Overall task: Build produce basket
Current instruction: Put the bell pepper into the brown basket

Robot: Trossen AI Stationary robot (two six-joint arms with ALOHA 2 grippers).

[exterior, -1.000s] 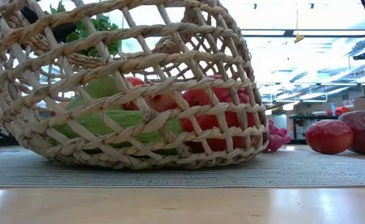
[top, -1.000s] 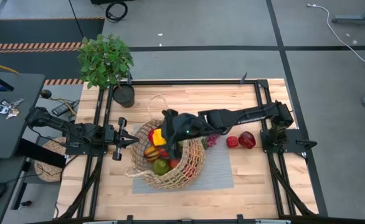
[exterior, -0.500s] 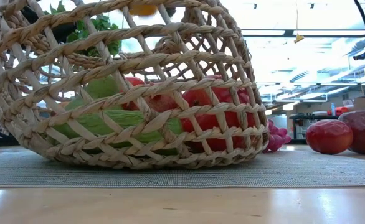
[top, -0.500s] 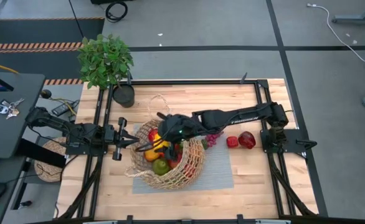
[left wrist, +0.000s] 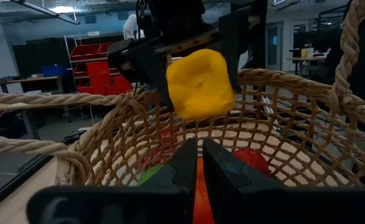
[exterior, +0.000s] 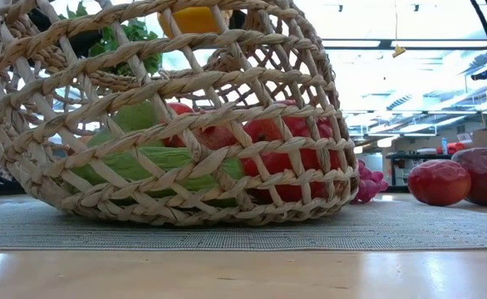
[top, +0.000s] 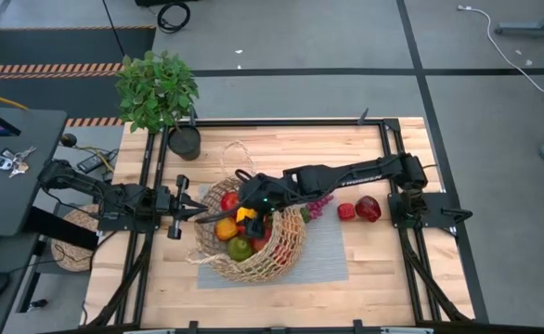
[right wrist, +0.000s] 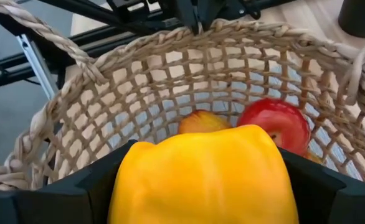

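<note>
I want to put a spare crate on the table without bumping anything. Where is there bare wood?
Free: the near wood strip in front of the grey mat, and the far strip between the potted plant and the table's right frame. Crowded: the centre, with the basket, the right end effector holding a yellow pepper, the left end effector at the rim, and red produce beside the mat.

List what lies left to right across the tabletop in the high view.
Left gripper → wicker basket → purple grapes → small red fruit → larger dark red fruit.
</note>
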